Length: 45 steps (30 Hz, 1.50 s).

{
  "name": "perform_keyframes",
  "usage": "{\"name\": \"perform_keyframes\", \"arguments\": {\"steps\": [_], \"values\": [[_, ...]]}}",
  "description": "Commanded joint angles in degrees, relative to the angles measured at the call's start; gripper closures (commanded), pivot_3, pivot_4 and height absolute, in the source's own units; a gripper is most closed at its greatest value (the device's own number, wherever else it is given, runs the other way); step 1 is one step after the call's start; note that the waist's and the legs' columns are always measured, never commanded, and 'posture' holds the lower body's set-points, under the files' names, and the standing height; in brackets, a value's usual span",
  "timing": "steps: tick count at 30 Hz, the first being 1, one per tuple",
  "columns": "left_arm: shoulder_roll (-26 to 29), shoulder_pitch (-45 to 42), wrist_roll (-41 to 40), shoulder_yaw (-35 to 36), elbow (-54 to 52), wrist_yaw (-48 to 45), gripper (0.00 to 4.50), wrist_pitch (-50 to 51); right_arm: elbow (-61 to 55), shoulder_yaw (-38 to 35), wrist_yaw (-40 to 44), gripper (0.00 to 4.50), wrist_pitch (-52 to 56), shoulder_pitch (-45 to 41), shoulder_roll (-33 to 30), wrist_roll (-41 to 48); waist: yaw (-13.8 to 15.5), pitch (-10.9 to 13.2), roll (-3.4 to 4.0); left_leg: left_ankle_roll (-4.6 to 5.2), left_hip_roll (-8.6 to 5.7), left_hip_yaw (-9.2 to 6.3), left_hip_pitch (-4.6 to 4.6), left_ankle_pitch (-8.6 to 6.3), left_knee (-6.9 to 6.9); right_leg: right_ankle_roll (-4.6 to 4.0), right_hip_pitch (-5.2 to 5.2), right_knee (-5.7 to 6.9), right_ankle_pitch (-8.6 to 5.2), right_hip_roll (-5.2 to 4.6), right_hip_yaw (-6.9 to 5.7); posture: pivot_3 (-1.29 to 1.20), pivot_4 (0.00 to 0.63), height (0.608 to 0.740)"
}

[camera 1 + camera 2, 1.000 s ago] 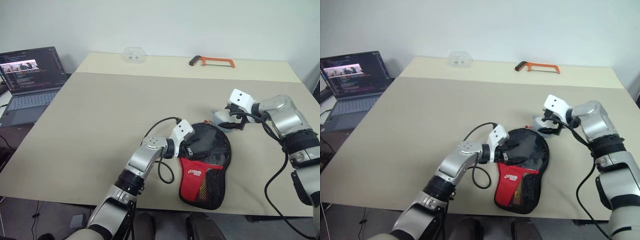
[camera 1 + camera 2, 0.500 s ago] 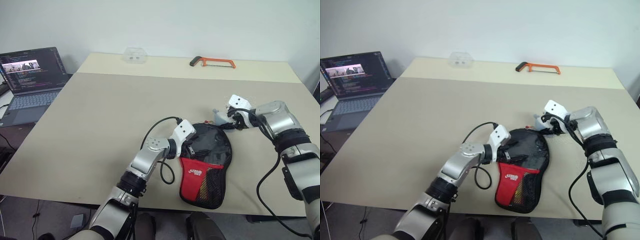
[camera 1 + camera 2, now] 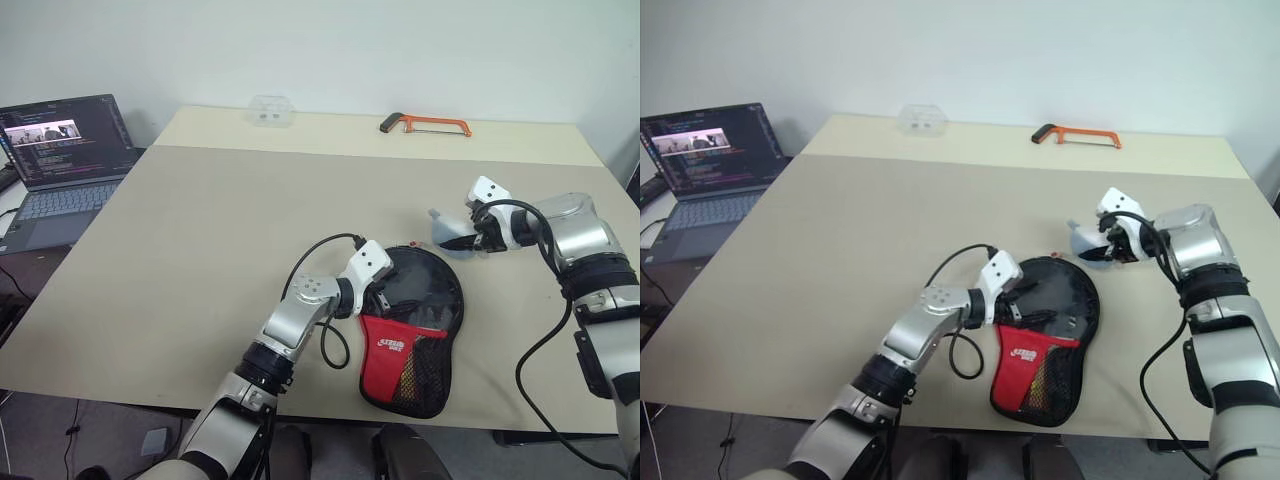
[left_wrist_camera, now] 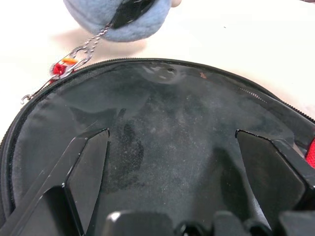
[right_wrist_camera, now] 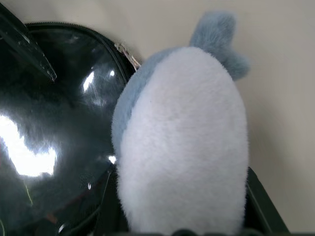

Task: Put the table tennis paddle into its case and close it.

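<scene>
Case [image 3: 415, 330] lies flat at the near edge of the surface [image 3: 220, 230], red mesh end nearest; its paddle is hidden from sight. Left gripper [image 4: 172, 172] rests spread wide on the black end. The left wrist view shows a chain [image 4: 74, 51] joining case to a grey plush toy [image 5: 187, 137], which the right gripper [image 3: 1110, 245] clamps. Farther back lie a hacksaw [image 3: 425, 124] and laptop [image 3: 60, 160].
</scene>
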Motion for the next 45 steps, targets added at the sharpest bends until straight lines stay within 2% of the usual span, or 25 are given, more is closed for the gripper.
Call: {"name": "perform_keyframes", "arguments": {"steps": [1, 15, 21, 25, 31, 38, 45], "values": [[0.25, 0.73, 1.0, -0.71, 1.42, 0.81, 0.0, 0.78, -4.26, -0.54, 1.89, 3.54, -0.32, 3.01, -4.51, -0.72, 0.24, 0.0, 0.01, 0.0, 0.0, 0.01, 0.0, 0.0, -0.01, 0.0, 0.0, -0.01, 0.0, 0.0, 0.0, 0.0, 0.15, 0.74], [1.26, 0.86, 1.73, -1.15, 3.02, 1.23, 0.0, 0.97, -7.67, -2.49, -3.03, 3.54, -1.9, 13.92, -14.53, -2.37, 1.27, -0.12, 0.22, 0.01, -0.08, -0.12, 0.03, 0.01, 0.0, 0.01, 0.18, -0.15, 0.0, 0.0, -0.02, 0.0, 0.15, 0.74], [1.19, 0.62, 2.16, -1.72, 3.52, 1.48, 0.0, 0.86, -13.96, -4.93, 1.45, 3.54, -1.27, 19.86, -19.88, 0.5, 1.75, -0.18, 0.38, 0.02, -0.13, -0.39, 0.19, 0.0, -0.02, 0.01, 0.69, -0.57, 0.0, -0.04, -0.31, 0.0, 0.15, 0.74], [1.49, 0.6, 2.54, -1.79, 4.07, 1.92, 0.0, 1.15, -26.16, -8.04, 6.97, 3.54, 0.39, 30.34, -25.83, 4.99, 2.16, -0.2, 0.49, 0.06, -0.15, -0.47, 0.44, -0.04, -0.13, 0.04, 1.11, -0.91, -0.02, -0.06, -0.38, 0.0, 0.15, 0.74], [1.57, -0.02, 3.62, -1.8, 6.11, 3.93, 0.0, 1.53, -49.29, -15.01, 12.46, 3.54, 3.65, 51.25, -33.28, 12.97, 2.18, -0.3, 0.66, 0.07, -0.13, -0.43, 0.77, -0.07, -0.21, 0.08, 1.45, -1.0, -0.05, -0.03, -0.32, 0.0, 0.15, 0.74], [0.93, -1.48, 5.41, -2.17, 9.54, 7.06, 0.0, 2.24, -64.49, -15.24, 8.68, 3.54, 7.57, 63.07, -32.86, 14.56, 1.24, -0.36, 0.73, 0.11, -0.11, -0.45, 1.07, -0.09, -0.17, 0.55, 1.95, -1.41, -0.11, 0.0, -0.3, 0.0, 0.15, 0.74], [1.16, -2.42, 6.08, -1.93, 11.54, 9.36, 0.0, 2.86, -78.13, -13.13, 10.17, 3.54, 5.05, 72.68, -33.65, 16.71, 1.22, -0.41, 0.73, 0.15, -0.1, -0.44, 0.98, -0.11, -0.2, 0.59, 2.02, -1.71, -0.08, 0.02, -0.4, 0.0, 0.15, 0.74]]}}
